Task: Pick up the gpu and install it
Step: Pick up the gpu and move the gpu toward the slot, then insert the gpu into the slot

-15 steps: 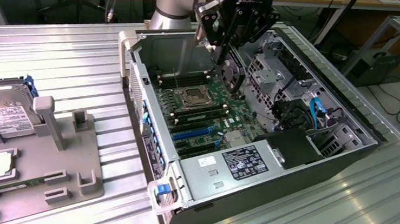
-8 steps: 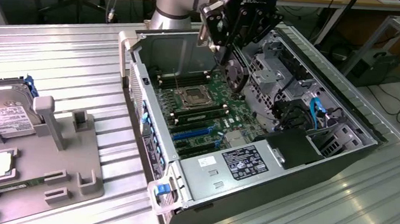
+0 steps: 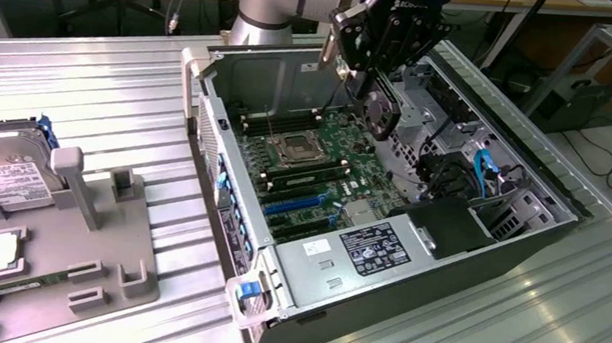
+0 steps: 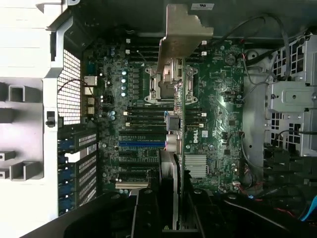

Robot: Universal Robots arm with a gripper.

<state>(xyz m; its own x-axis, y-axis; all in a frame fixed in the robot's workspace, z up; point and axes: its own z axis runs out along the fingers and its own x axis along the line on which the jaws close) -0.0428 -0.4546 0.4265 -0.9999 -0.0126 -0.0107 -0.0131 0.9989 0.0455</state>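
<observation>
**A:** Pincer point(image 3: 372, 76) first: spread or pressed together?

**B:** Narrowed onto the gpu point(image 3: 381, 111). In the wrist view its two dark fingers point(image 4: 147, 210) sit on either face of the thin card point(image 4: 181, 129), pinching it edge-on. The pincer point(image 4: 176, 218) touches nothing else.

**A:** What does the card look like?

**B:** Flat and dark, with a round fan on one face. A pale, matte metal bracket point(image 4: 182, 37) with a stepped outline closes the end farthest from the fingers.

**A:** Now sweep the exterior view from its left.

**B:** Well away from the pincer, towards that view's left, a boxy silver hard drive point(image 3: 4, 174) with a white label stands in a grey moulded holder point(image 3: 100, 245) with square posts. Both rest on a ribbed, shiny metal table point(image 3: 102, 95). Nearer the pincer lies the open case point(image 3: 418, 289), made of dark sheet metal.

**A:** And under the pincer?

**B:** The green motherboard point(image 3: 324, 152), dense with small parts. It carries a square processor socket point(image 3: 291, 147) and long blue slots point(image 3: 300, 206). The gpu hangs upright over it, inside the case opening; I cannot tell whether its lower edge touches the board.

**A:** Beyond it?

**B:** Blue cables point(image 3: 484, 166) loop past the pincer, towards the exterior view's right.
</observation>
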